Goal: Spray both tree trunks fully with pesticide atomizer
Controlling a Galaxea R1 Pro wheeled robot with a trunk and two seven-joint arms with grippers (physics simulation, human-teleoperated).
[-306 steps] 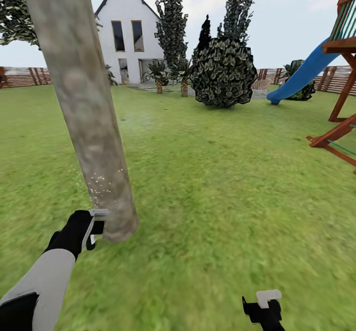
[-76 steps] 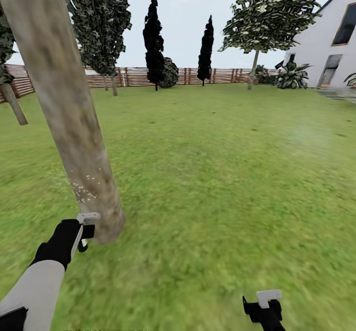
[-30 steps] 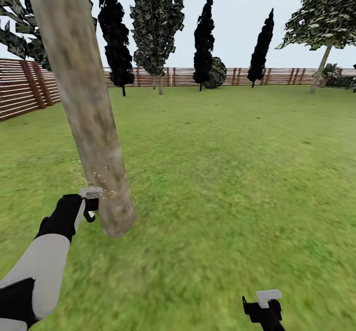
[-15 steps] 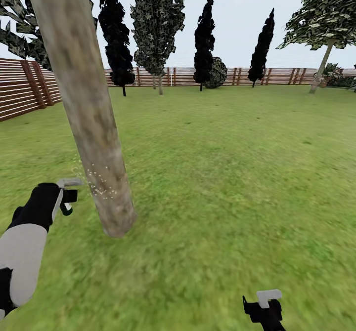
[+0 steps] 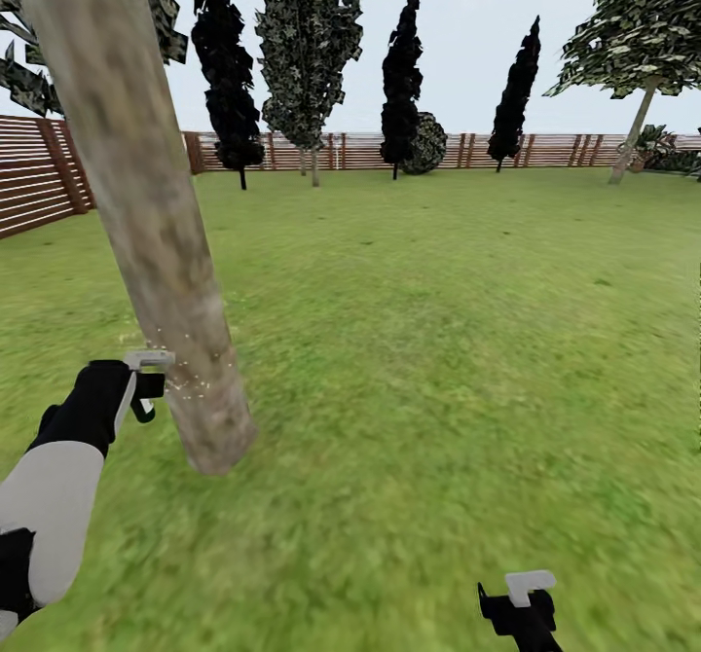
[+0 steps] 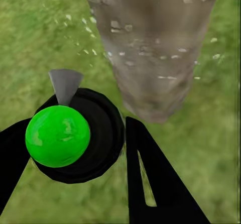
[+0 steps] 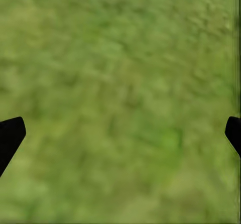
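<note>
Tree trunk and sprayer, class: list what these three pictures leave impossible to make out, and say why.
- Tree trunk: its top is cut off by the head view's upper edge; its far side is hidden by the trunk itself.
- Atomizer: its body is hidden under its green cap in the left wrist view; in the head view the left claw covers it.
- Right claw: cut off by the head view's bottom edge.
</note>
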